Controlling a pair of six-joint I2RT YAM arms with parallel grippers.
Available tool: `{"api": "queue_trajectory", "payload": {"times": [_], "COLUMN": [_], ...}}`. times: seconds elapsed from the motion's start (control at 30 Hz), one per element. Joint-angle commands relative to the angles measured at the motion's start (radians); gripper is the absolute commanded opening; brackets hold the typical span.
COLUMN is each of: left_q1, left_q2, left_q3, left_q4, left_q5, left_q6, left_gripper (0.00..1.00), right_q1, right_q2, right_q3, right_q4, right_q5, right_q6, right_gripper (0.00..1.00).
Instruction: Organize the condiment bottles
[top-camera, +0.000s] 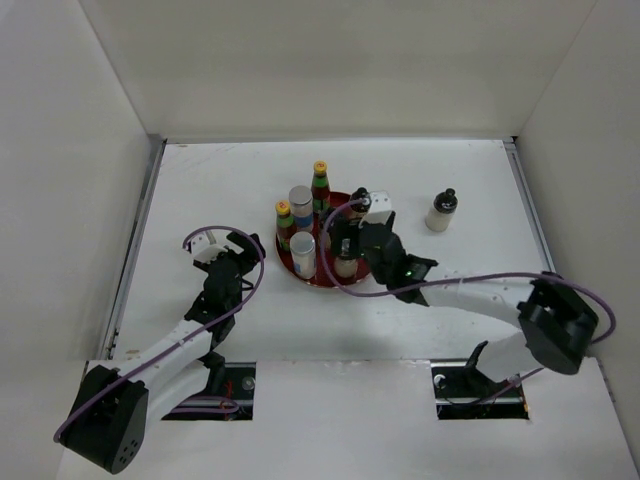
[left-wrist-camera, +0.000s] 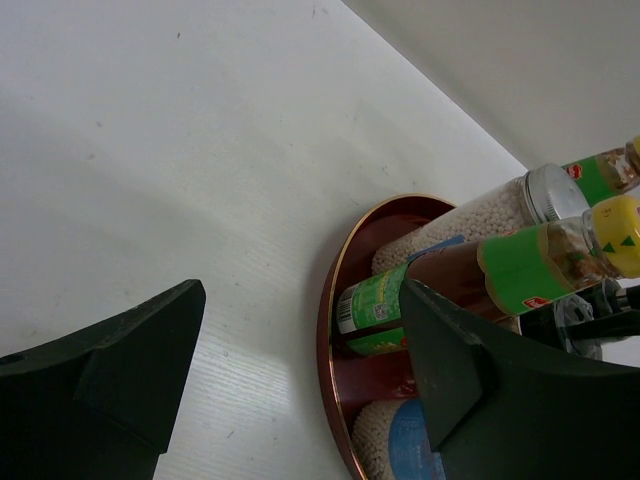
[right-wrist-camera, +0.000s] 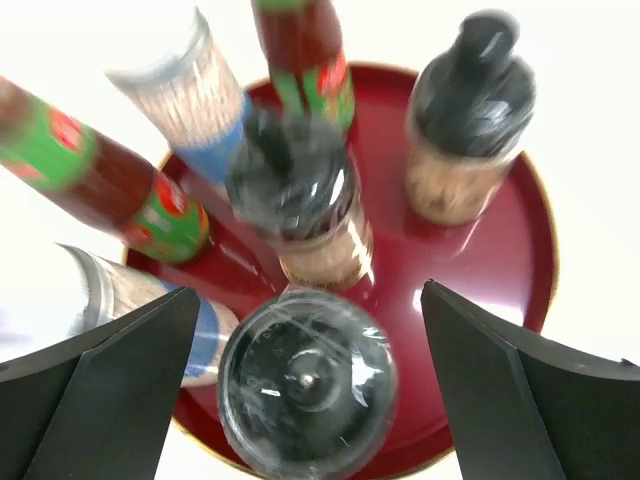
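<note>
condiment bottles: seven standing upright on the red plate (top-camera: 331, 279), mid-tabletop; an eighth sits off it
sauce bottles: two green-red with yellow caps, one (top-camera: 320, 186) at the plate's far rim, one (top-camera: 285, 223) at its left rim
shakers: two pale with silver lids, one (top-camera: 301, 205) between the sauce bottles, one (top-camera: 303, 252) on the near-left side
black-capped cruets: three on the plate in the right wrist view, near one (right-wrist-camera: 305, 382), middle one (right-wrist-camera: 298, 200), far-right one (right-wrist-camera: 468, 112); mostly hidden under the arm from above
stray cruet (top-camera: 441, 210): black cap, pale body, upright on the bare tabletop (top-camera: 220, 180), well to the right of the plate
right gripper (right-wrist-camera: 310, 300): over the plate, jaws spread wide either side of the near cruet, a gap showing on both sides, nothing gripped
left gripper (left-wrist-camera: 300, 300): just left of the plate, jaws apart, only tabletop between them, holding nothing; the right finger (left-wrist-camera: 470, 380) overlaps the plate rim in its wrist view, contact unclear
</note>
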Motion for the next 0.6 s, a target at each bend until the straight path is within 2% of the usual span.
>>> {"api": "queue_trajectory", "payload": {"times": [0.0,0.13,0.3,0.4,0.57], "left_q1": [0.005,0.005,-0.009,-0.007,-0.002], "left_q2": [-0.011,0.001,0.026,0.011,0.009], "left_q3": [-0.006,-0.004,0.003,-0.001,-0.006], "left_q4": [0.052,0.052,0.068,0.068,0.068], "left_q5": [-0.004,0.003,0.013,0.013,0.016], "left_q6": [0.004,-0.001,0.005,0.005,0.004], "left_gripper": [0.79,0.79,0.79,0.80,0.80], "right_q1": [-0.080,-0.278,-0.536,-0.617,-0.680], "right_q2": [-0.175,-0.243,-0.114,-0.018,0.099], "right_q3": [-0.027,-0.058,0.069,0.124,0.175], "right_q4": [0.042,0.012,-0.105,-0.123,-0.129], "right_q5": [0.022,0.013,0.033,0.029,-0.053], "right_q6": [-0.025,-0.017,-0.064,-0.078,-0.062], "right_gripper": [1.00,1.00,1.00,1.00,1.00]}}
